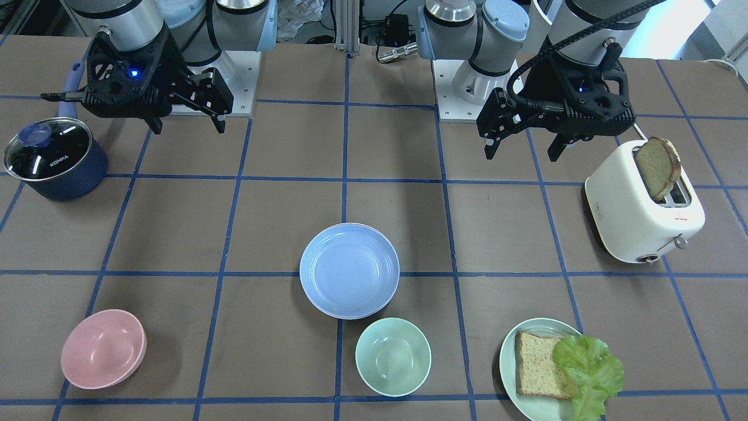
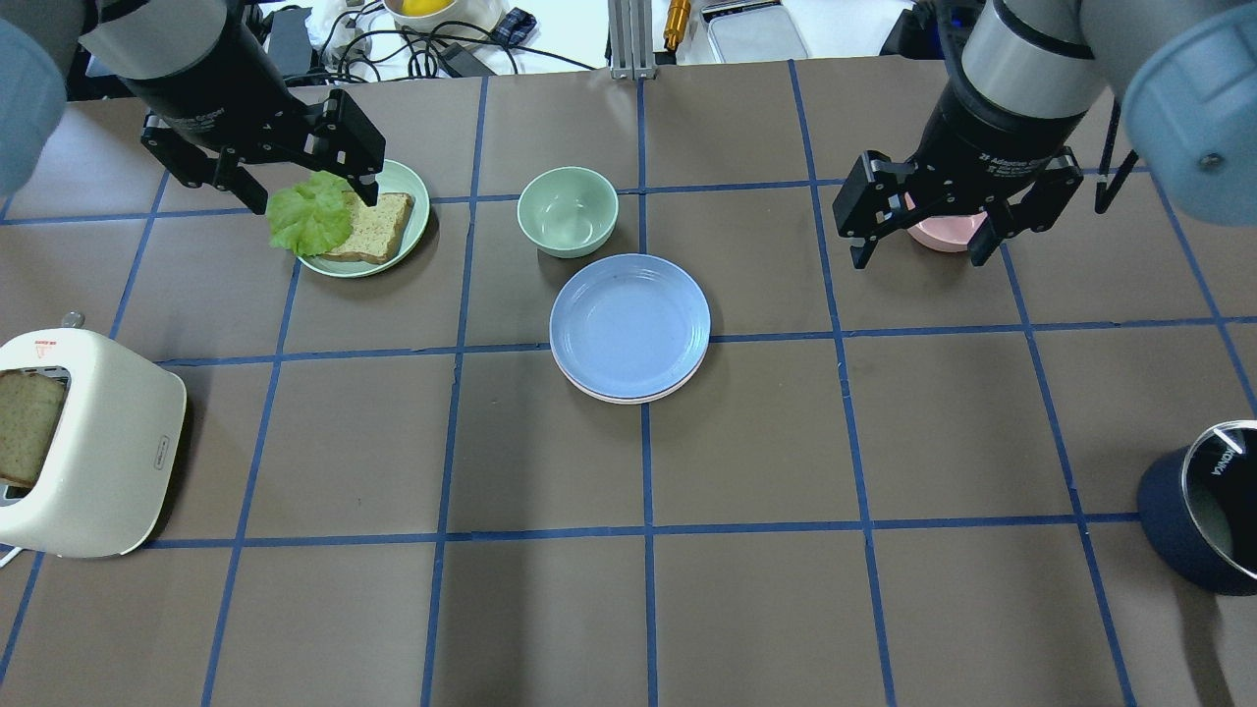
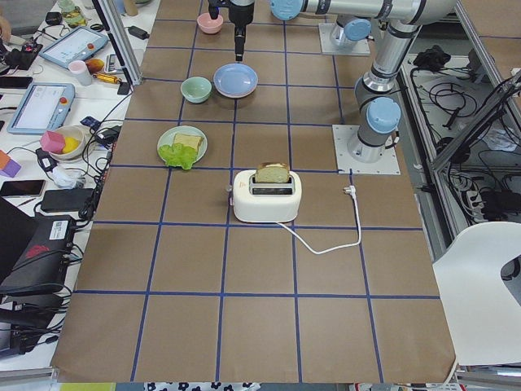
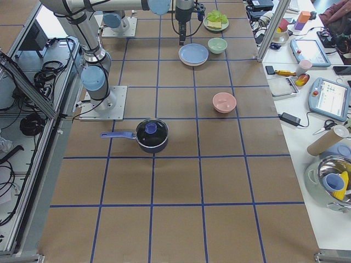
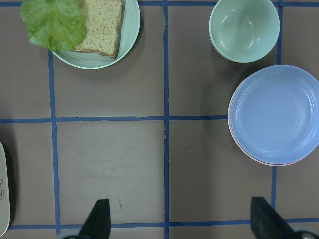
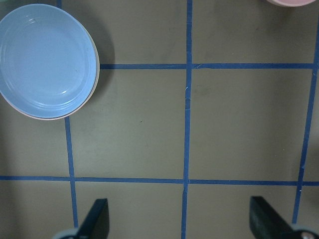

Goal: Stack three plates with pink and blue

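The plates are stacked in the middle of the table. The light blue plate lies on top. A pale pink rim shows just under it. I cannot make out a cream-white plate; anything lower in the stack is hidden. My left gripper hangs open and empty above bare table, nearer than the bread plate, well left of the stack. My right gripper hangs open and empty to the right of the stack, above bare table, nearer than the pink bowl. Both wrist views show wide-apart fingers with nothing between them.
A mint bowl stands just beyond the stack. A pink bowl sits beyond the right gripper. A mint plate holds bread and lettuce. A white toaster with a slice stands near left. A dark lidded pot stands near right.
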`<state>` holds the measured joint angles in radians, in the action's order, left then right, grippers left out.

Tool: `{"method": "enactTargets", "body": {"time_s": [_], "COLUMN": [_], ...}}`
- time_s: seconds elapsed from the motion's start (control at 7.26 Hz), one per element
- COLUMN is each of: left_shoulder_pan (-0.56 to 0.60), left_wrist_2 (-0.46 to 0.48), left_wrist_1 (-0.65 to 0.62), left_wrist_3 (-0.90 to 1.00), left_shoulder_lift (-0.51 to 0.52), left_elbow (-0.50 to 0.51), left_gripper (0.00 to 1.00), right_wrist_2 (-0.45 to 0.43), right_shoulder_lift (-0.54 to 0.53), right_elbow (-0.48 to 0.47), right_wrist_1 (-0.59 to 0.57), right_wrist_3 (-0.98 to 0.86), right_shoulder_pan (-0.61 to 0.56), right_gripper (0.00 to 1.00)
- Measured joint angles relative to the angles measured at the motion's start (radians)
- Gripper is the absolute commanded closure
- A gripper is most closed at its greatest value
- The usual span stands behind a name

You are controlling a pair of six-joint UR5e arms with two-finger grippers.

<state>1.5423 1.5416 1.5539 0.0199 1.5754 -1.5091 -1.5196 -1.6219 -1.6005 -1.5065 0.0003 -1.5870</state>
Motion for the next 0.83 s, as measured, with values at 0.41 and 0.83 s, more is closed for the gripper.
{"method": "enactTargets", "body": {"time_s": [0.41, 0.83], "left_shoulder_pan": [-0.002, -0.003], "left_wrist_2": [0.0, 0.0], "left_wrist_1": [0.0, 0.0], "left_wrist_3": [0.002, 0.001], "left_shoulder_lift": [0.0, 0.0], "left_elbow": [0.001, 0.001], "left_gripper": [0.0, 0.0], "right_wrist_2": [-0.013, -0.066], "right_shoulder_lift": [0.006, 0.005], "right_elbow": [-0.003, -0.003], "right_wrist_1": [-0.002, 0.021], "right_wrist_3": [-0.008, -0.012], "right_shoulder_pan": [-0.001, -0.001], "right_gripper": [0.0, 0.0]}}
